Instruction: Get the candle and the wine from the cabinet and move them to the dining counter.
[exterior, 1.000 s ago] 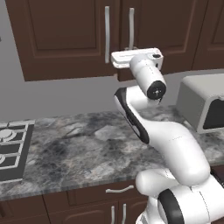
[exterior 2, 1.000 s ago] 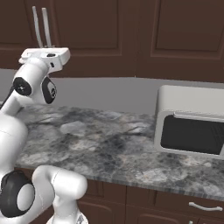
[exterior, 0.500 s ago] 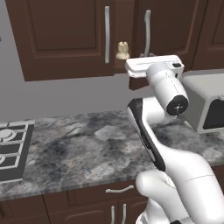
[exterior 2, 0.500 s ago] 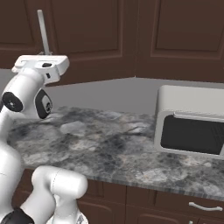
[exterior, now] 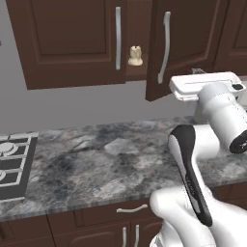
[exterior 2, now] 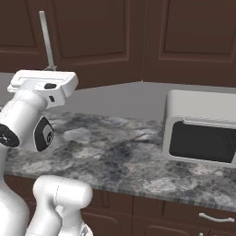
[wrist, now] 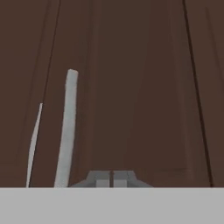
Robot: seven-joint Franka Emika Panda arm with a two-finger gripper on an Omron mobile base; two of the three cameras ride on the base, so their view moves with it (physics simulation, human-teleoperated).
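Note:
The candle (exterior: 135,56), small and cream, sits on the shelf inside the dark wood cabinet (exterior: 72,38), seen through the gap beside the part-open right door (exterior: 181,43). My gripper (exterior: 198,72) points up at that door's lower edge, right of its silver bar handle (exterior: 165,46). From the right base camera the handle (exterior 2: 46,39) rises just above the gripper (exterior 2: 50,68). In the hand view the gripper (wrist: 113,178) is shut on nothing, facing the door panel, with the handle (wrist: 68,127) off to its left. The wine is hidden. The dining counter is out of view.
A grey marbled counter (exterior: 96,159) runs below the cabinet, with a stove (exterior: 12,164) at its left end and a pale microwave (exterior 2: 200,133) at its right. Drawer fronts (exterior: 130,210) lie under the counter. My own arm fills the space below the door.
The right cabinet door has swung further open, uncovering the candle. My hand moved right with it, then came off the handle and the jaws closed.

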